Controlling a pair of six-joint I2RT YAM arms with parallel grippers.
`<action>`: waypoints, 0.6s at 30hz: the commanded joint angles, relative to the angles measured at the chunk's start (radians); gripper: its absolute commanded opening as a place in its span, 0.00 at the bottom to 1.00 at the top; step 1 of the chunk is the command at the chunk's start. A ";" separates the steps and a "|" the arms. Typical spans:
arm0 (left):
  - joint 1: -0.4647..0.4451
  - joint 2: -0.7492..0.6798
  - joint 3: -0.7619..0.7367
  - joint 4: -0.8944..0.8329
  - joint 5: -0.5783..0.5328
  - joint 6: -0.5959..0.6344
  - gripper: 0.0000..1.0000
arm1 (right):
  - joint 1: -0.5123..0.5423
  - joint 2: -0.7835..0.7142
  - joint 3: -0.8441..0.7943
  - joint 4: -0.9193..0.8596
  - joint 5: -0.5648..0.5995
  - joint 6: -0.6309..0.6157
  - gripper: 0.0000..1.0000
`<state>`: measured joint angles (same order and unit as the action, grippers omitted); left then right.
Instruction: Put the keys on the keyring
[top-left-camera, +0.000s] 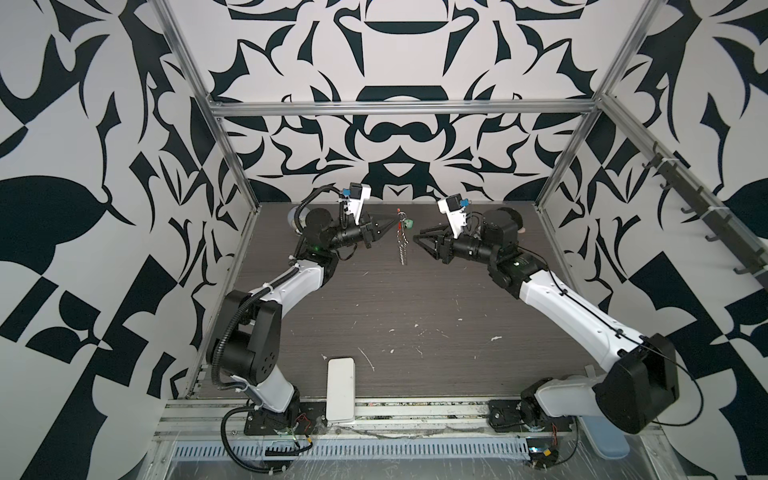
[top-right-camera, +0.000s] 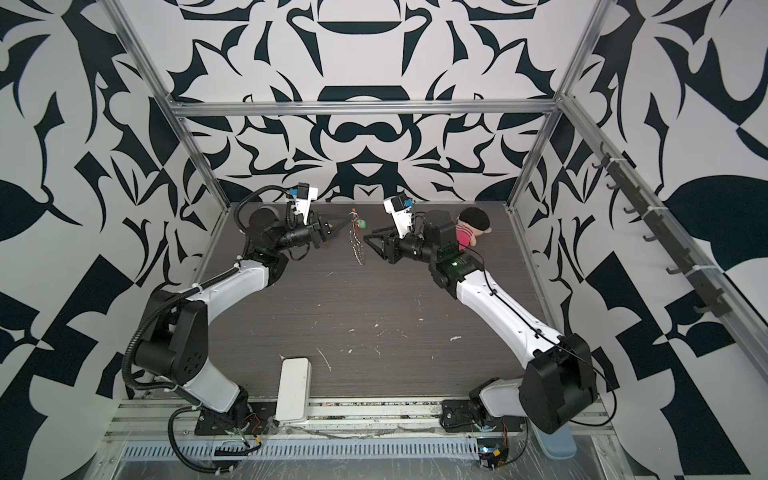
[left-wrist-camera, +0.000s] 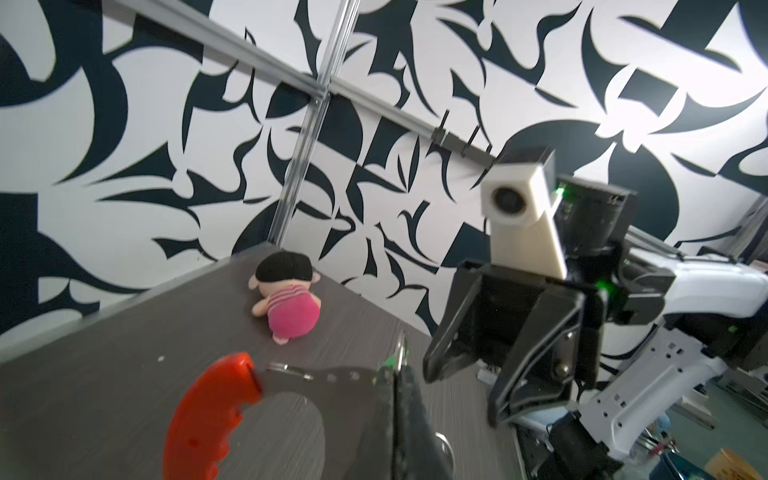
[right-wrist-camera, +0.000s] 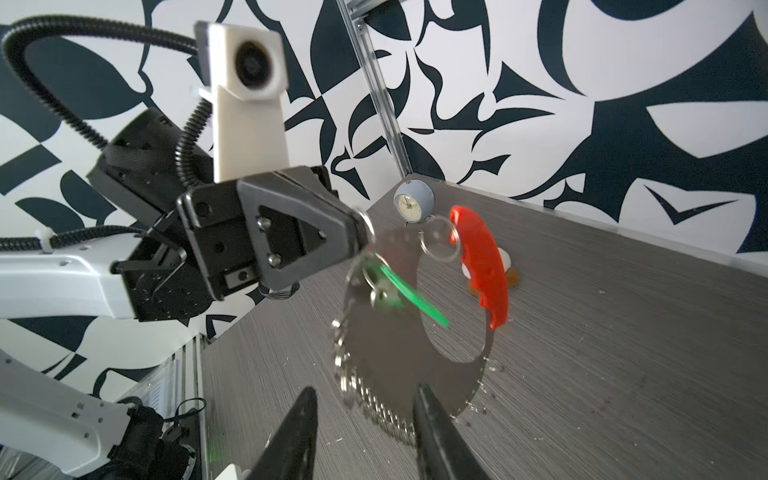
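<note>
Holding: the left gripper (right-wrist-camera: 361, 232) is clamped tight on a small ring at the top of the keyring (top-left-camera: 402, 245), so the whole loop dangles from its tips.
Why held so: my guess is that hanging it from one end keeps the rings free and in reach of the other arm.
Where: the keyring hangs over the far middle of the table (top-left-camera: 374, 311), between the two arms, well apart from the plush toy (top-right-camera: 469, 232) in the far right corner.
Long axis: the loop hangs stretched out below the grip, so its long axis looks close to plumb. The red-orange bar (right-wrist-camera: 482, 266) curves down one side and a flat metal plate edged with small rings forms the other.
Lowest rings: they hang well clear of the table.
Key: the green key (right-wrist-camera: 399, 291) sits just under the left tips and looks threaded on a small ring there. It is blurred, but it seems to slant down and away from the grip.
Right gripper: the right gripper (right-wrist-camera: 363, 399) has its jaws partly apart and holds nothing. It faces the lower rings from close by.
Reading: the parted jaws suggest it is clear of the key, and it seems to be moving in to take hold.
</note>
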<state>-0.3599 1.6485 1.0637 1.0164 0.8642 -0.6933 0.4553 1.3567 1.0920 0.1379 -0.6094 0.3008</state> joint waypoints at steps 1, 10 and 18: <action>0.002 0.035 0.001 0.273 -0.042 -0.166 0.00 | -0.016 -0.001 -0.003 0.120 -0.018 0.055 0.41; 0.001 0.031 -0.003 0.266 -0.048 -0.170 0.00 | -0.037 0.077 0.105 0.155 -0.106 0.055 0.42; 0.001 0.024 -0.004 0.251 -0.039 -0.167 0.00 | -0.032 0.156 0.211 0.097 -0.179 0.032 0.43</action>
<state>-0.3599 1.6920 1.0634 1.2079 0.8299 -0.8429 0.4187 1.5257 1.2526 0.2104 -0.7418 0.3412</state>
